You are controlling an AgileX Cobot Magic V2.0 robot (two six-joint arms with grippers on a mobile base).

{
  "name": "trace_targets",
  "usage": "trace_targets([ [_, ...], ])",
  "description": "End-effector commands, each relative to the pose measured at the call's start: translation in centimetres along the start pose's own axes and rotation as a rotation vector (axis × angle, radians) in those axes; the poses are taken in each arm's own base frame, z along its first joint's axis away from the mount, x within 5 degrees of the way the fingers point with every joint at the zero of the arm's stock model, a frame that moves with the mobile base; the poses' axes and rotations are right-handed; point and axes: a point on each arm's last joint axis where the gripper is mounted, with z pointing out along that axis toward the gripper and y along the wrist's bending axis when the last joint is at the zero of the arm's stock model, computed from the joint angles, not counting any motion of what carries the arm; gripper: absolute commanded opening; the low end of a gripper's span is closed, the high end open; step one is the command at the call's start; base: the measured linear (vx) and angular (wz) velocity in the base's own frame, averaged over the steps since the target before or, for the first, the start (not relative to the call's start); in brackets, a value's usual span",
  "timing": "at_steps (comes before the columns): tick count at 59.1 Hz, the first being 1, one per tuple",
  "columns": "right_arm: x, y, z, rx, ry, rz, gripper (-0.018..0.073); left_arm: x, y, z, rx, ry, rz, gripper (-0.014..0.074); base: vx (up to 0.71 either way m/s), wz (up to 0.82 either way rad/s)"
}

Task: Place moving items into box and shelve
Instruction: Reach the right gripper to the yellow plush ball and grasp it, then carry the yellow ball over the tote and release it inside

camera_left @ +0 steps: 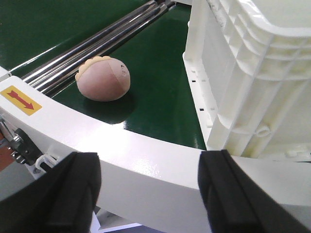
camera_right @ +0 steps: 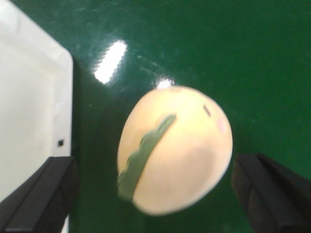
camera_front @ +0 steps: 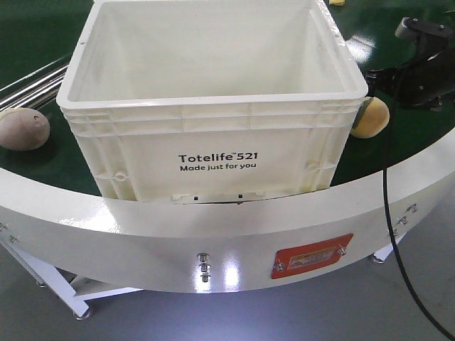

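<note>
Still short of yellow-green piece [camera_right: 175, 150] at 3 o'clock of box [camera_front: 213, 124], right gripper [camera_right: 155, 194] jaws apart; left gripper [camera_left: 150, 189] likewise apart, brown piece [camera_front: 23, 129] at 9 o'clock; risk: rounded piece squirting free on off-centre closure.

bright, even overhead light in all views. glare spots on green belt [camera_right: 243, 48] and glossy white rim [camera_front: 142, 241]. soft shadow under brownish piece [camera_left: 103, 79]. sharp in front view and left wrist view, left gripper fingers [camera_left: 68, 194] out of focus up close. heavy blur on yellow piece [camera_right: 175, 150] in right wrist view; box wall [camera_right: 29, 97] blown out to flat white.
</note>
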Motion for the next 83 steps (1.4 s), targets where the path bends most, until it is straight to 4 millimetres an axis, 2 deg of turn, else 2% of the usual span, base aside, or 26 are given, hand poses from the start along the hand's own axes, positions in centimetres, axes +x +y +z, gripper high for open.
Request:
trace_targets([
  [1, -2.5, -0.2, -1.4, 0.017, -0.122, -0.017, 0.0686, -1.4, -0.1, -0.4, 0.010, -0.079, -0.008, 0.0549, 0.00, 0.00],
  [11, -2.6, -0.8, 1.2, 0.032, -0.124, -0.033, 0.0670, -1.4, -0.1, -0.4, 0.010, -0.074, -0.008, 0.0549, 0.00, 0.00],
  [20, -2.1, -1.0, 2.5, 0.034, -0.099, -0.056, 0.0622, -1.4, -0.1, -0.4, 0.010, -0.074, -0.008, 0.0549, 0.00, 0.00],
  [30, -1.8, -0.9, 2.5, 0.025, -0.070, -0.082, 0.0449, -1.4, -0.1, -0.4, 0.010, -0.074, -0.008, 0.0549, 0.00, 0.00],
  [36, -2.0, -0.7, 1.7, 0.017, -0.074, -0.081, 0.0330, -1.4, -0.1, -0.4, 0.010, -0.071, -0.008, 0.0549, 0.00, 0.00],
  [42, -2.9, -0.4, -0.4, 0.023, -0.128, -0.126, 0.0264, -1.3, -0.1, -0.4, 0.009, -0.066, -0.006, 0.0549, 0.00, 0.00],
  [52, -5.3, 1.4, -7.1, 0.054, -0.332, -0.222, 0.0252, -1.3, -0.1, -0.4, 0.009, -0.060, -0.006, 0.0549, 0.00, 0.00],
  [60, -6.6, 4.4, -13.0, 0.060, -0.532, -0.302, 0.0252, -1.3, -0.1, -0.4, 0.008, -0.061, -0.006, 0.0549, 0.00, 0.00],
  [67, -6.8, 8.6, -17.2, 0.018, -0.687, -0.385, 0.0252, -1.3, -0.1, -0.4, 0.008, -0.060, -0.004, 0.0549, 0.00, 0.00],
  [73, -6.5, 12.0, -18.7, -0.045, -0.761, -0.430, 0.0252, -1.3, -0.1, -0.4, 0.008, -0.060, -0.004, 0.0549, 0.00, 0.00],
  [83, -5.1, 17.4, -17.8, -0.173, -0.743, -0.509, 0.0252, -1.3, -0.1, -0.4, 0.008, -0.060, -0.004, 0.0549, 0.00, 0.00],
])
